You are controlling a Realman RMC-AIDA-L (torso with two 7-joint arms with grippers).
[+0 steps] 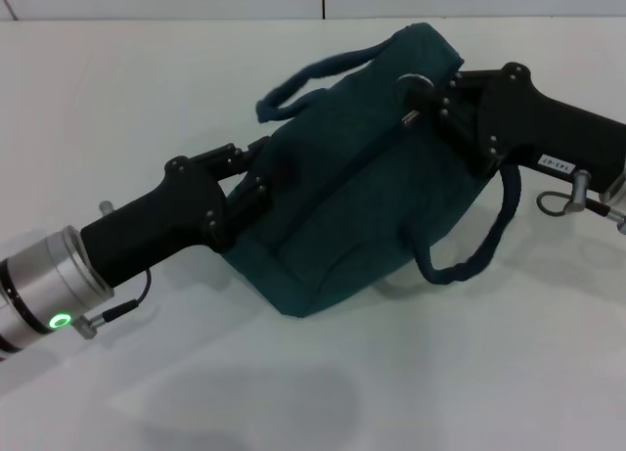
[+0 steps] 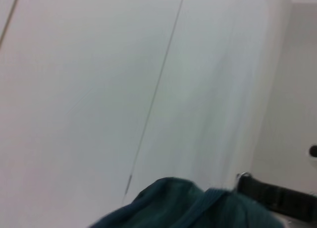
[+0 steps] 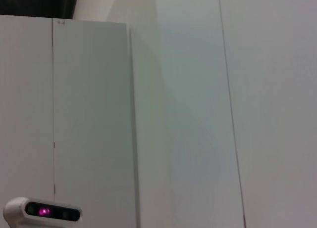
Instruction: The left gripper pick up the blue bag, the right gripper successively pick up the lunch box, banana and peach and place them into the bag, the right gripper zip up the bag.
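While the right black claw tool pinches its edge, apparently closed, and the left one is slightly open, the soft teal fabric bag (image 1: 352, 216) sags.

A plain white counter (image 1: 323, 392) fills the head view, meeting a pale wall along its far edge. The blue bag (image 1: 357, 192) hangs near the middle of the counter, its lower corner clear of the surface. One loop handle (image 1: 469, 250) droops down beside the bag, and the bag's soft shadow falls on the counter just below it.
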